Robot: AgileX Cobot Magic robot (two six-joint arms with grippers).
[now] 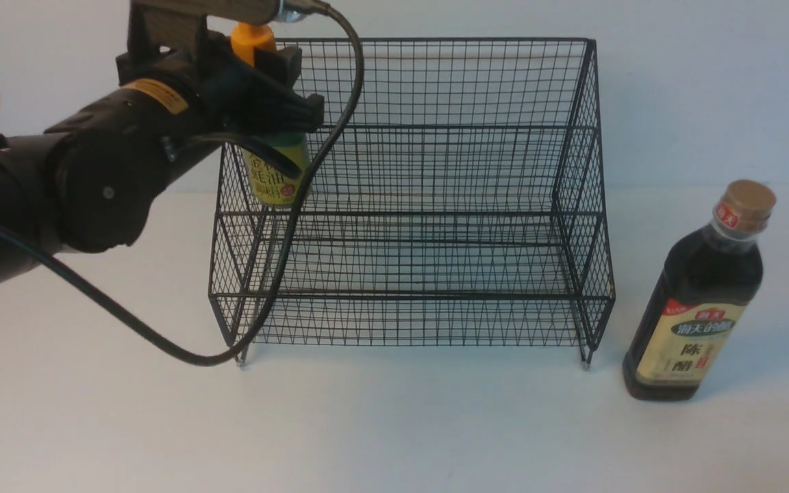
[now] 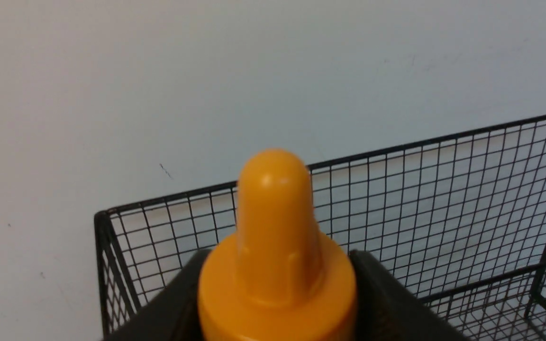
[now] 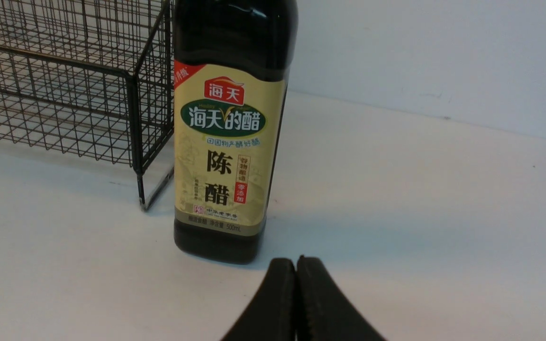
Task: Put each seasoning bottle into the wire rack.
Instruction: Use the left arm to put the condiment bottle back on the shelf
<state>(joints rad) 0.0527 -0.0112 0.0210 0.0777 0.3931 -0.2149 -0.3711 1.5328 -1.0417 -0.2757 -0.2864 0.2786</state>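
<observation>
Over the left end of the wire rack, holding the small bottle upright with the left fingers, clamped from both sides on the neck just under the orange cap. Hanging with the base close to the upper tier; cannot tell from the front view whether touching the wires or a little above them. From the left wrist, showing only the cap between the two dark fingers, with the tall back of the rack behind.

Leaving the tall bottle upright on the table, just beside the right front foot of the rack and outside it, with nothing gripping it. Keeping the right fingers low over the table near its base, pressed fully together and holding nothing.

Judged as the placing step for the first bottle, so about the first half of the task. Next, probably: lower until the base sits flat on the tier, open the left fingers only then, and lift away without catching the cap or the cable on the mesh. After that, spread the right fingers wide before closing around the tall bottle; shut as now, cannot take it.
</observation>
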